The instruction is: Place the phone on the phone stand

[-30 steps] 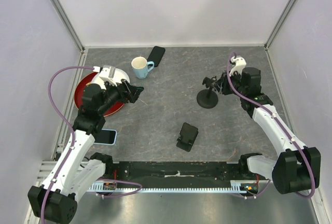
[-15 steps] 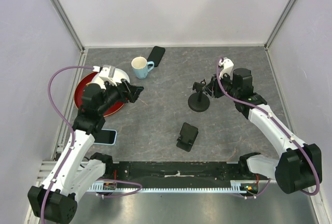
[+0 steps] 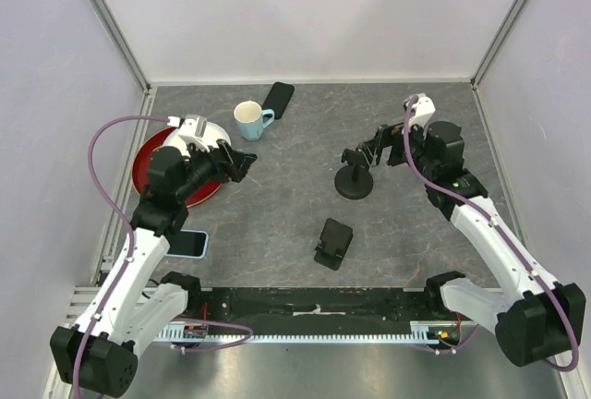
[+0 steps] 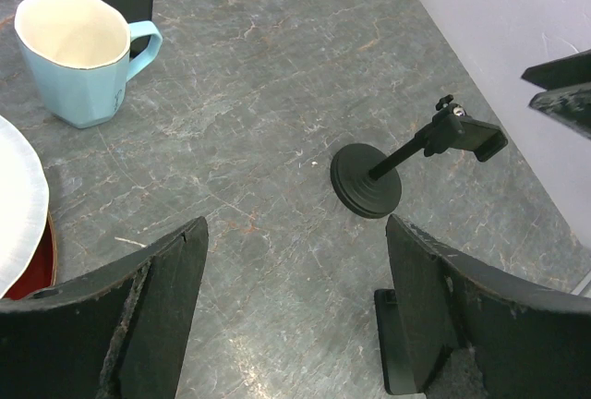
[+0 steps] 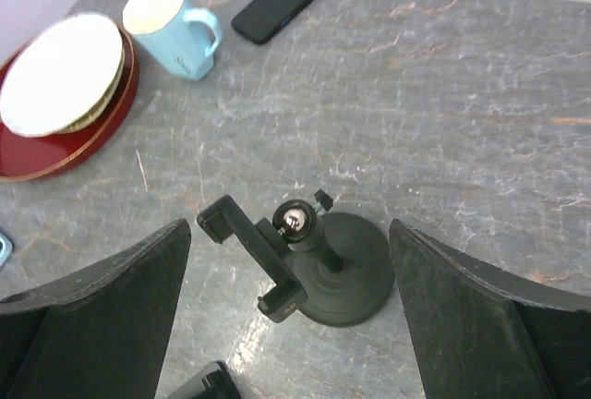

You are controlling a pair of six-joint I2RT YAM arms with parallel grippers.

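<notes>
1. The phone (image 3: 277,99) is seen as a slim black slab with rounded corners. It is laid flat on the grey veined counter (image 3: 295,205) close to the back wall.
2. A pale blue mug (image 3: 248,120) is stood just beside the phone, with its handle turned toward it. Whether the two touch cannot be told.
3. The phone stand (image 3: 355,179) is placed on the right half of the counter, well apart from the phone. It is made up of a round black base, a slanted stem and a black clamp head (image 5: 251,256), and nothing is held in the clamp.
4. The right tool (image 3: 377,146) is held over the stand with its jaws spread wide. In the right wrist view the stand is framed between the fingers (image 5: 102,297) and is not gripped.
5. The left tool (image 3: 242,163) is likewise held wide open, with nothing between its jaws, near the mug.
6. A red plate (image 3: 148,154) carrying a white dish (image 3: 211,131) is seen at the left edge, partly covered by the left arm.
7. A second phone in a light blue case (image 3: 192,244) is laid near the left arm.
8. A small black folding stand (image 3: 332,244) is set toward the near edge.
</notes>
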